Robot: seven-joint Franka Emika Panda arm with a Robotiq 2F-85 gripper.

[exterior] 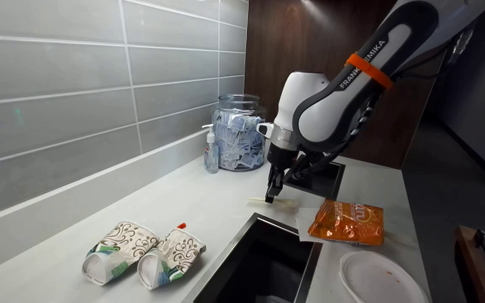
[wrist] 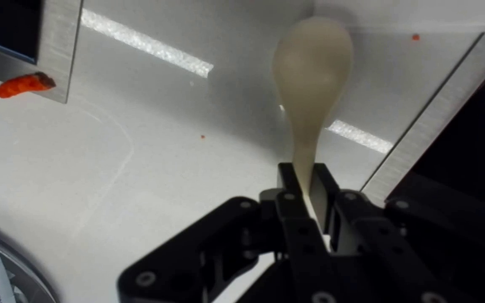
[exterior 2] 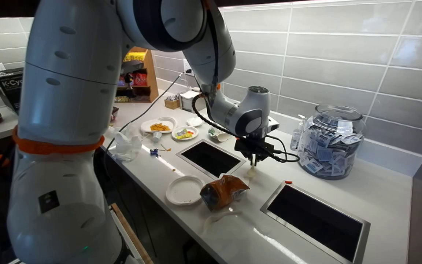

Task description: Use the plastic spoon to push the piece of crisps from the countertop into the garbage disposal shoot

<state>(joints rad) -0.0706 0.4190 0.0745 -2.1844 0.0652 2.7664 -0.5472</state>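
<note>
While your black gripper (wrist: 303, 168) clamps the slim cream plastic spoon (wrist: 312, 67) over the smooth pale counter (wrist: 162, 181), a curved orange crisp (wrist: 24, 85) overlaps a brushed-steel rim (wrist: 59, 54), left in the wrist view.

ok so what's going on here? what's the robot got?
The robot's gripper is shut on the handle of a plastic spoon, held low over the countertop with the bowl pointing away from the fingers. The red-orange piece of crisps lies at a corner of a dark opening, partly over its metal rim, not inside. Spoon and crisp are apart, so the push isn't done yet.
</note>
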